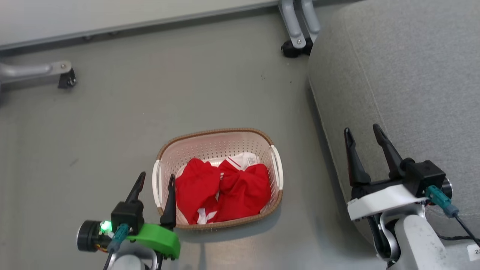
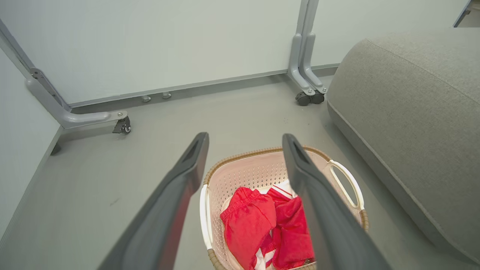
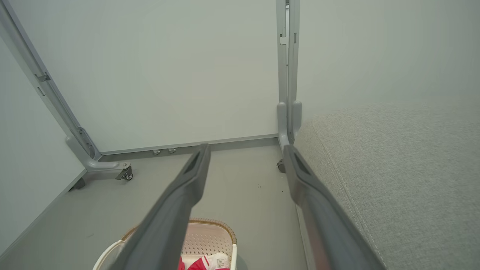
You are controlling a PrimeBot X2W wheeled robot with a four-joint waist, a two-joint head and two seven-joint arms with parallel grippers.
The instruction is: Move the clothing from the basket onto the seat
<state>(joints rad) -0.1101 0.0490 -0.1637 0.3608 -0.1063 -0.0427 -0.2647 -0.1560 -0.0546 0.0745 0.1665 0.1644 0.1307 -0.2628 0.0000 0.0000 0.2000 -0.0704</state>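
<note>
left gripper (image 1: pixel 157 175): long dark fingers (image 1: pixel 169 202), bright green bracket (image 1: pixel 157 240) behind them, green light (image 1: pixel 106 226), teal plug (image 1: pixel 119 234). right gripper (image 1: pixel 362 128): same fingers, white bracket (image 1: pixel 378 202), black block (image 1: pixel 427 178), black cable (image 1: pixel 465 227).

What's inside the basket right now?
Red clothing bunched in the basket, with white trim and a white label at the back. The basket floor under the fabric is covered, so anything beneath can't be seen.

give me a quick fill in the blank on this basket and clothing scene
The clothing in the basket is ____ in colour.
In the head view the basket stands on the floor to the ____ of the seat.
The left gripper and the right gripper both have their jaws ____.
Missing words: red; left; open.
</note>
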